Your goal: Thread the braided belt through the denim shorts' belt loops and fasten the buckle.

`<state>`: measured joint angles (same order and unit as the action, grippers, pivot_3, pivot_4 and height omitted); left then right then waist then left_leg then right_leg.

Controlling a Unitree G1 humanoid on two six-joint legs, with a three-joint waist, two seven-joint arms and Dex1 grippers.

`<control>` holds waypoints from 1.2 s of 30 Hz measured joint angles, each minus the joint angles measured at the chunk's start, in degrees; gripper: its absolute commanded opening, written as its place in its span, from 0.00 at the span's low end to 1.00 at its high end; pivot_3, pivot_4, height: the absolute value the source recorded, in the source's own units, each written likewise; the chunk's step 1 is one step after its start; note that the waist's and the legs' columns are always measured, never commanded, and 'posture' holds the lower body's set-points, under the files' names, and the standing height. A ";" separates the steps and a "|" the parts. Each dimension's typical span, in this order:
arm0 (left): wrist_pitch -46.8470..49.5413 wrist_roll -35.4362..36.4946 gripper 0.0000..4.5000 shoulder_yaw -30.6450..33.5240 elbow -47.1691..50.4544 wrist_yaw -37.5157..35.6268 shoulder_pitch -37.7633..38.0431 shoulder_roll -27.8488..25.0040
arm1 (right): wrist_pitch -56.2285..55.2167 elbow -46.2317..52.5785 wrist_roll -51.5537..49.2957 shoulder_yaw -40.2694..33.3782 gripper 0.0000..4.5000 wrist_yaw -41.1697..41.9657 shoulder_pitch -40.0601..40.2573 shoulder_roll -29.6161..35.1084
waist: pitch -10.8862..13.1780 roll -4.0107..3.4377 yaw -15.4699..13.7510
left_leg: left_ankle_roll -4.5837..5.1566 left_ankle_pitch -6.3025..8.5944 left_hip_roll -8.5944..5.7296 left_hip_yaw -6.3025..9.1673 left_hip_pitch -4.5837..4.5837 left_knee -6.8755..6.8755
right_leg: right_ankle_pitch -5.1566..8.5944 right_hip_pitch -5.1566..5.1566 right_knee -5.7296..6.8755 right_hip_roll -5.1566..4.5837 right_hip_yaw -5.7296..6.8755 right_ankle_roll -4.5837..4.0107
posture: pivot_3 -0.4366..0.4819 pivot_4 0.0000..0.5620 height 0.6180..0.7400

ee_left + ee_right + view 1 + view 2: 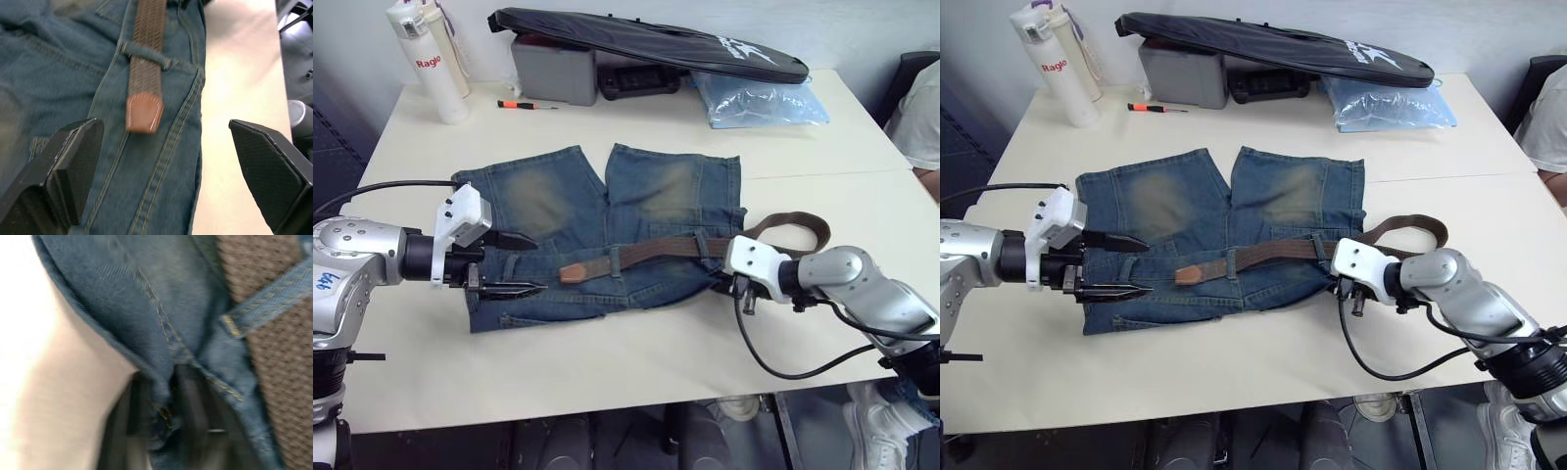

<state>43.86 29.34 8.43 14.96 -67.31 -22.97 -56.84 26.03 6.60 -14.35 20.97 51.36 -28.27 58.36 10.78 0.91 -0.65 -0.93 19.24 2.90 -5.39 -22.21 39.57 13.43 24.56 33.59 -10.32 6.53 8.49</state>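
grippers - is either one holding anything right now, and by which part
The right gripper pinches the denim shorts by the waistband edge, beside the braided belt. The left gripper is open and holds nothing.

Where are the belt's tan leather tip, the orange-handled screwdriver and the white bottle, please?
Belt tip (144, 113), left wrist view, middle of the leather.
Screwdriver (526, 105), left eye view, shaft.
White bottle (429, 70), left eye view, body.

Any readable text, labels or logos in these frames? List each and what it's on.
"Raglo", red letters down the white bottle at the table's far left corner.
White logo print on the black bag at the back: too small to read.
Blue handwritten mark on the left arm's silver housing: not legible.
Nothing readable on the denim shorts or braided belt.
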 measured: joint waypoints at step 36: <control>-9.54 -5.19 1.00 -13.86 -10.52 7.64 -12.08 17.69 | -2.66 2.92 3.40 -25.05 0.98 2.92 11.36 4.77 | -0.03 0.04 -0.44 | 0.02 0.06 0.00 0.00 -0.08 0.27 | -0.12 -0.05 -0.03 0.01 0.01 0.05 | 0.48 0.27 1.00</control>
<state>34.32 24.15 -5.42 4.44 -59.68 -35.05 -39.16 23.37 9.52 -10.95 -4.08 54.28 -16.91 63.13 10.75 0.95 -1.10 -0.91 19.31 2.90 -5.40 -22.29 39.84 13.31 24.51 33.56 -10.31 6.54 8.54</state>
